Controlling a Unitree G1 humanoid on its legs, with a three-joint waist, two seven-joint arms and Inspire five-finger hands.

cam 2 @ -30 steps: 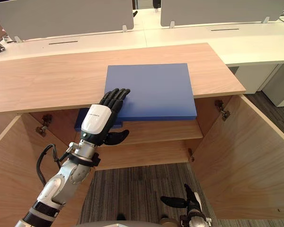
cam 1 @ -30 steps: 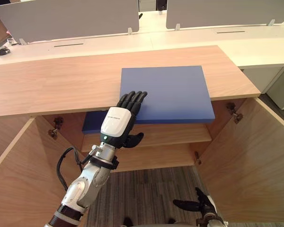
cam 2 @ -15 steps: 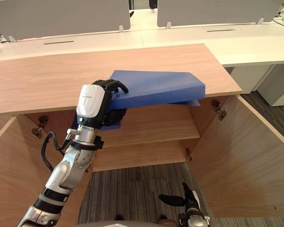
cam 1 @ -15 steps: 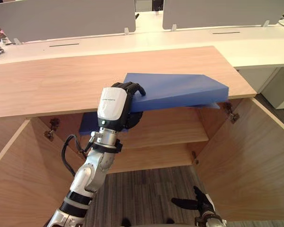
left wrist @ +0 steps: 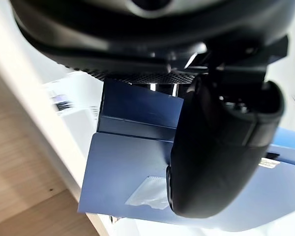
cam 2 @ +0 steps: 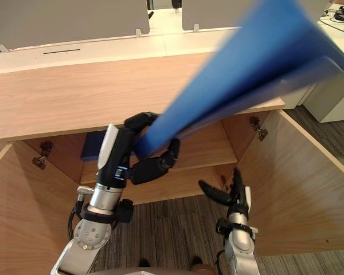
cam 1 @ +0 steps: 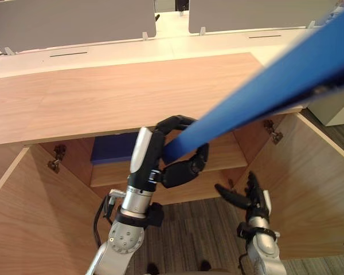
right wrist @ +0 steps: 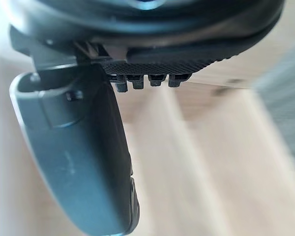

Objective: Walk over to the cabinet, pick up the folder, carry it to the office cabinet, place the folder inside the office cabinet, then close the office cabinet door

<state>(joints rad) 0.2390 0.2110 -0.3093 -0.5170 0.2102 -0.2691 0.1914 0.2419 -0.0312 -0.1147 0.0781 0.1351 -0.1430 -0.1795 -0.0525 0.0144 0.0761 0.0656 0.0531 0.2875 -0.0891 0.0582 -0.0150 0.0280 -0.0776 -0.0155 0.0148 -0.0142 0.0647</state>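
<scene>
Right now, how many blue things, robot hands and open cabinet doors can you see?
Blue things: 2, the folder held in the left hand and another blue item inside the cabinet
Robot hands: 2, the left hand and the right hand
Open cabinet doors: 2, the left door and the right door
Total: 6

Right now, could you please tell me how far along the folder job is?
Done: the pick-up; the blue folder is off the wooden cabinet top, tilted upward. In hand: the left hand is curled round its lower edge; the right hand hangs open below. Left: carrying it, placing it inside, and closing the door, which stands open.
</scene>
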